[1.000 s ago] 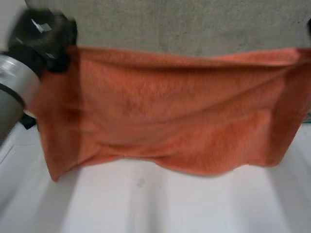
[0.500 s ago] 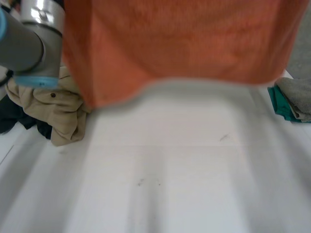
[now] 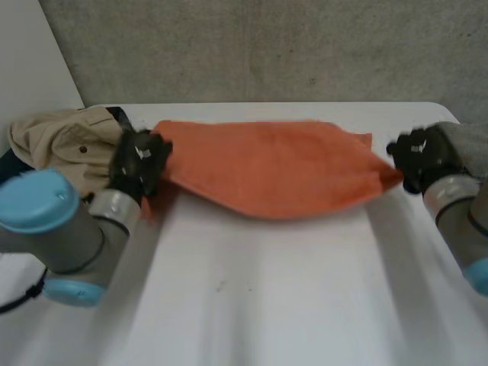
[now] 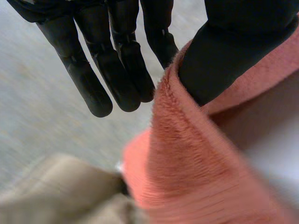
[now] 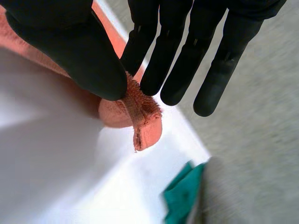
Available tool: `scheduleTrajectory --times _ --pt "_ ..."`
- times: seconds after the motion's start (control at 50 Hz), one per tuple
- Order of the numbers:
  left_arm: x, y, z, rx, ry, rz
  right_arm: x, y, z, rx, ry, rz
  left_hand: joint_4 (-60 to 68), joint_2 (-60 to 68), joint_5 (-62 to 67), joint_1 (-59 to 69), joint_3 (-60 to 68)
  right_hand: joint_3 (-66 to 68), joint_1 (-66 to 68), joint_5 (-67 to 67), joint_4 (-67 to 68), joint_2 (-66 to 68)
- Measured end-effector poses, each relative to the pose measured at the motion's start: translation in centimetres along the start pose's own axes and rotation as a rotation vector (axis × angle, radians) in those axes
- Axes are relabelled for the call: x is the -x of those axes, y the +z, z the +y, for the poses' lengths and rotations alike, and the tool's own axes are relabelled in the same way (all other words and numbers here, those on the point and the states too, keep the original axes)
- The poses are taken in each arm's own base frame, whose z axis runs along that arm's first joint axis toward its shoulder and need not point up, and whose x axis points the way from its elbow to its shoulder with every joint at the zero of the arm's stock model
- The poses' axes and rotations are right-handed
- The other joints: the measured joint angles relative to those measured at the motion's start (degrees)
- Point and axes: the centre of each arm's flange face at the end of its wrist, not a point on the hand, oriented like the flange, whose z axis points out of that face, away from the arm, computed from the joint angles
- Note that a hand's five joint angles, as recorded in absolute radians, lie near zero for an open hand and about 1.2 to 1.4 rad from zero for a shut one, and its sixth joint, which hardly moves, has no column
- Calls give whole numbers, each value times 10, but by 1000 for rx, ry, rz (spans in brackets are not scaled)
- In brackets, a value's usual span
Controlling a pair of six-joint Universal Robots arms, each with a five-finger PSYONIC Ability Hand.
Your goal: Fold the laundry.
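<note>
Garments [image 3: 65, 137], beige and crumpled, lie heaped at the far left of the table [image 3: 267, 305]. Just beside them the left hand [image 3: 141, 162] has 1 end of the orange towel [image 3: 274, 164] pinched between thumb and straight fingers [image 4: 113, 70]. The towel hangs low over the table's far half, its long axis running crosswise between the 2 hands. At the other end the right hand [image 3: 418, 156] nips a corner, thumb against fingers [image 5: 180, 74]; a grey and teal stack [image 3: 467, 137] sits just beyond. With each hand at its own end, neither nearer, the coming fold probably turns on that left-to-right stretch.
</note>
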Motion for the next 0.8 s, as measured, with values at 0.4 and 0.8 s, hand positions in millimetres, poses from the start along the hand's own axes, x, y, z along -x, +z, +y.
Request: scheduleTrajectory --times 0.4,0.8 --pt "7 -9 54 226 -127 110 -13 1 39 101 33 3 -388 -382 -362 -366 -375 0 0 0 0 0" --pt "43 -11 75 307 -156 20 -14 1 41 112 32 10 -273 -275 -251 -257 -272 0 0 0 0 0"
